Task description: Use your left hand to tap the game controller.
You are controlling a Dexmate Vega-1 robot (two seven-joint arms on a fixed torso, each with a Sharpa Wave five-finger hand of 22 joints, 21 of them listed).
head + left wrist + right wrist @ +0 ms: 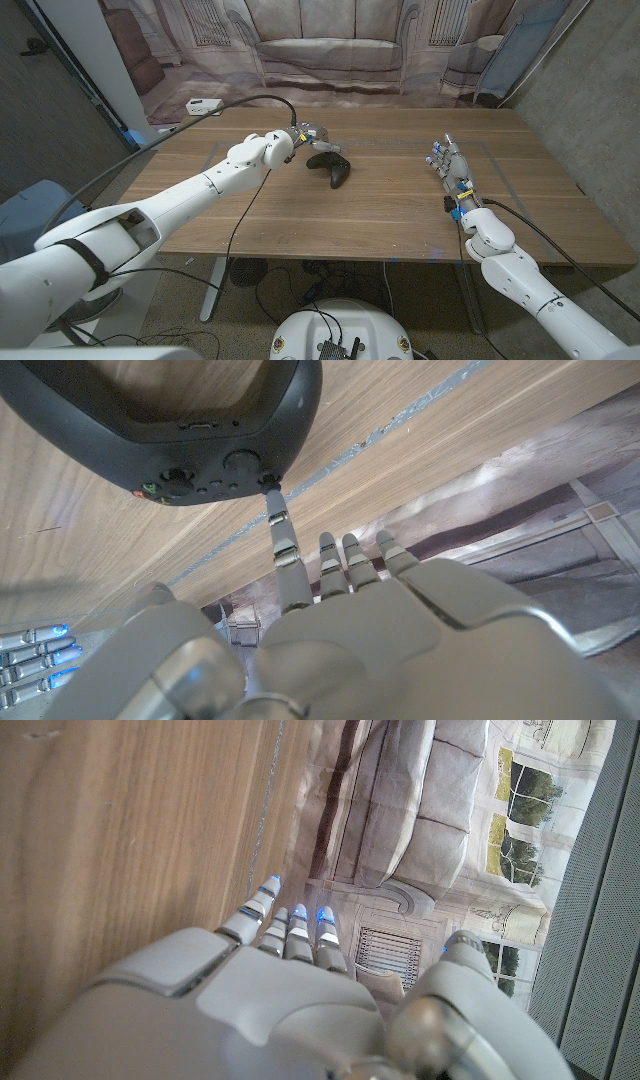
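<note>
A black game controller point(331, 166) lies on the wooden table point(380, 215), a little left of the middle. My left hand point(300, 137) hovers at its far left side, fingers spread. In the left wrist view one extended finger point(284, 543) hovers above the edge of the controller point(170, 425) while the others stay clear of it. My right hand point(451, 168) hovers edge-on above the right side of the table, fingers straight and apart, holding nothing; it also fills the lower part of the right wrist view point(290, 1010).
A white box point(203, 106) sits at the table's far left corner. A black cable point(245, 101) arcs over the left arm. A backdrop printed with a sofa point(330, 50) hangs behind the table.
</note>
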